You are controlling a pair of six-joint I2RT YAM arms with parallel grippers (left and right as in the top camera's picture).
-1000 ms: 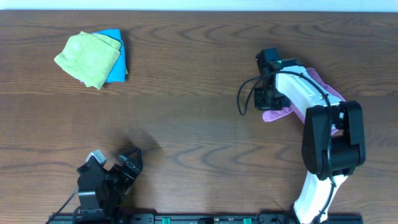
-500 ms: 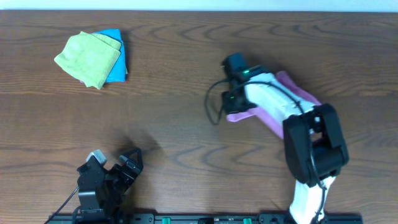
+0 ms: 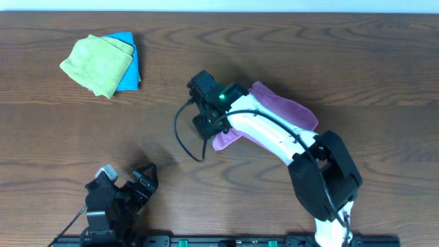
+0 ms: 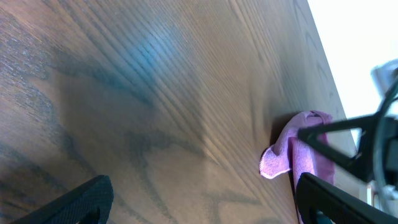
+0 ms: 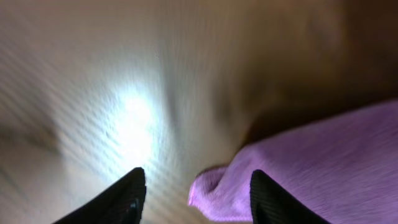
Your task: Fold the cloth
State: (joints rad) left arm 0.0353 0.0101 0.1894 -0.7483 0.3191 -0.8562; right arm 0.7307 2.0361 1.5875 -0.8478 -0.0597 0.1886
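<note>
The purple cloth (image 3: 287, 110) lies crumpled at the table's middle, mostly under my right arm, with one corner (image 3: 226, 139) sticking out by the wrist. My right gripper (image 3: 208, 129) is at that corner. In the right wrist view the fingers (image 5: 199, 202) straddle the cloth's bunched edge (image 5: 311, 168) and are opening. My left gripper (image 3: 140, 182) rests open and empty at the front left. Its wrist view shows bare table between the fingers (image 4: 202, 202) and the cloth (image 4: 292, 155) far off.
A light green cloth (image 3: 96, 63) lies folded on top of a bright blue cloth (image 3: 129, 65) at the back left. The right arm's white link (image 3: 274, 137) spans the middle right.
My right gripper has swept left across the table, from the right side to the middle, dragging the purple cloth with it. The left arm has not moved.
</note>
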